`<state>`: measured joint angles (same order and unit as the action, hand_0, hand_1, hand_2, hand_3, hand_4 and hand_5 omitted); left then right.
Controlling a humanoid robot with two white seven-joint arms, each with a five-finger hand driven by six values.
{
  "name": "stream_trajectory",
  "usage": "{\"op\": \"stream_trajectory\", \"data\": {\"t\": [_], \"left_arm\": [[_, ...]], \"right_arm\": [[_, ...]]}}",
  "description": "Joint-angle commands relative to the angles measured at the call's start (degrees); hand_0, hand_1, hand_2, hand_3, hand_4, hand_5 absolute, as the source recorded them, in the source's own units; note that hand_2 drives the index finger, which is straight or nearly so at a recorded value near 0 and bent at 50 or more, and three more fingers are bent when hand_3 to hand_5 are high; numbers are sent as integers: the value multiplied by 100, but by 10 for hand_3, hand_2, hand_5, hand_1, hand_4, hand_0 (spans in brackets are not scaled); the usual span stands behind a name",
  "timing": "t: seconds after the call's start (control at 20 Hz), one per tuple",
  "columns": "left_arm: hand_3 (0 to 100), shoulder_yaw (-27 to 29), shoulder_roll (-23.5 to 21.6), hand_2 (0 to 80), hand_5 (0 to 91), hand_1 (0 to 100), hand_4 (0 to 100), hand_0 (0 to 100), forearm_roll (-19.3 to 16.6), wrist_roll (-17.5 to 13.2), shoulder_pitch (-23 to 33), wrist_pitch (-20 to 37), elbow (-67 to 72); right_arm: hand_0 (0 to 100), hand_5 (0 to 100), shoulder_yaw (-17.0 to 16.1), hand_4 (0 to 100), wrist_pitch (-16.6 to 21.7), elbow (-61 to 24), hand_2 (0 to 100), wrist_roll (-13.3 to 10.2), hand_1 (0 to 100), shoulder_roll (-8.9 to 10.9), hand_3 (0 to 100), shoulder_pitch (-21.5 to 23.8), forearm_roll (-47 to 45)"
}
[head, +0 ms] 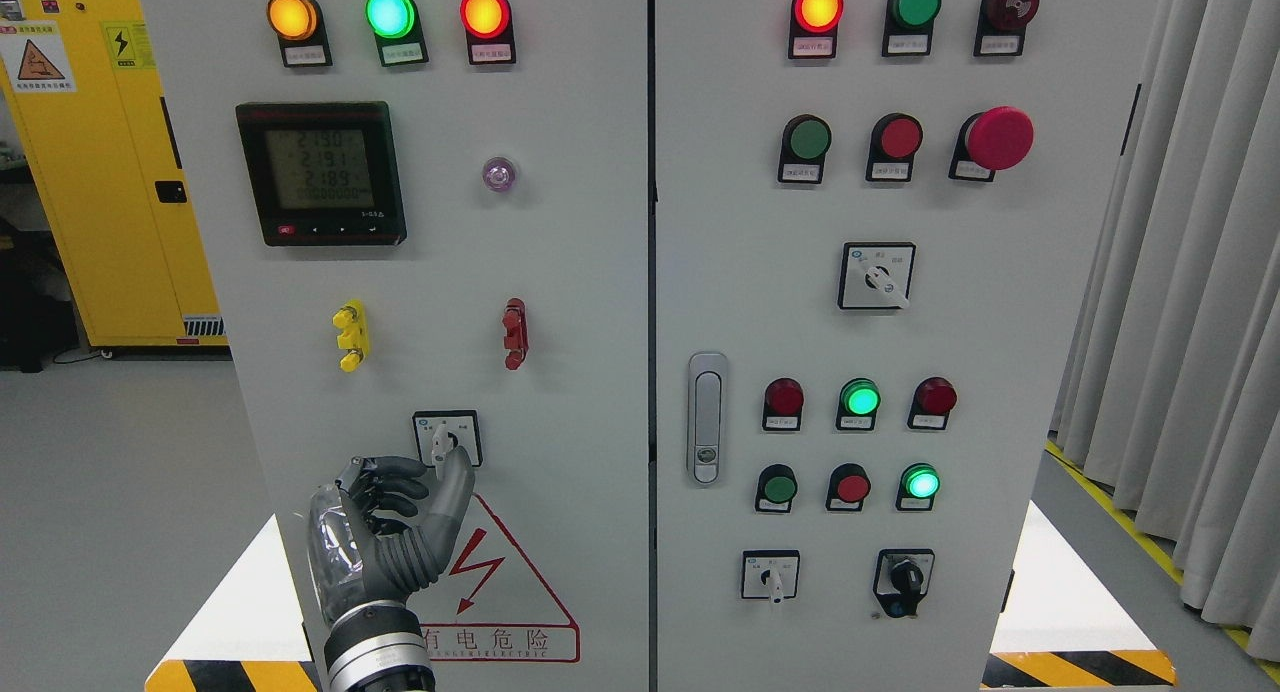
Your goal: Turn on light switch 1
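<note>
Grey electrical cabinet [560, 272] fills the view, two doors side by side, with a yellow safety cabinet [110, 172] off to the left and pale curtains [1180, 272] down the right. Up top on the left door: three lit indicator lamps in a row, amber [292, 16], green [390, 13] and red [485, 13]. Below them sit one digital meter [321, 173] and one small clear lamp [499, 173], then two terminal posts, one yellow [351, 335], one red [515, 333].

And the left hand [395, 527] is up at the rotary switch [446, 438], low on the left door, just above the red lightning warning triangle [500, 572]. Its thumb is stretched upward, tip touching the lower edge of the switch's knob; the other fingers [392, 482] are curled in, clenched on nothing.

Over on the right door I count three rotary selectors: one mid-door [877, 276] and two along the bottom [771, 576] [905, 576]. One big red mushroom button [998, 138] stands out at the upper right, and one door latch [707, 417] sits by the seam. Two small green lamps [860, 399] [920, 483] glow there too.
</note>
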<state>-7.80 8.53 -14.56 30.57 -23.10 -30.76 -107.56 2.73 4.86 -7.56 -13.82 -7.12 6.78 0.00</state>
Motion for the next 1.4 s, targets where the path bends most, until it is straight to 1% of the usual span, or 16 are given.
{"op": "stream_trajectory", "data": {"t": [0.0,1.35], "left_arm": [[785,-20,8,607,739,718,788,137,-3,2,-11,-9,16],[797,-20,8,621,746,709,800,198,-170,-7,-90,-18,87]], "right_arm": [[0,0,0,0,-2,0,40,2,500,0,0,-1,-167],[0,0,0,0,-2,0,40,2,500,0,0,8,-167]]}}
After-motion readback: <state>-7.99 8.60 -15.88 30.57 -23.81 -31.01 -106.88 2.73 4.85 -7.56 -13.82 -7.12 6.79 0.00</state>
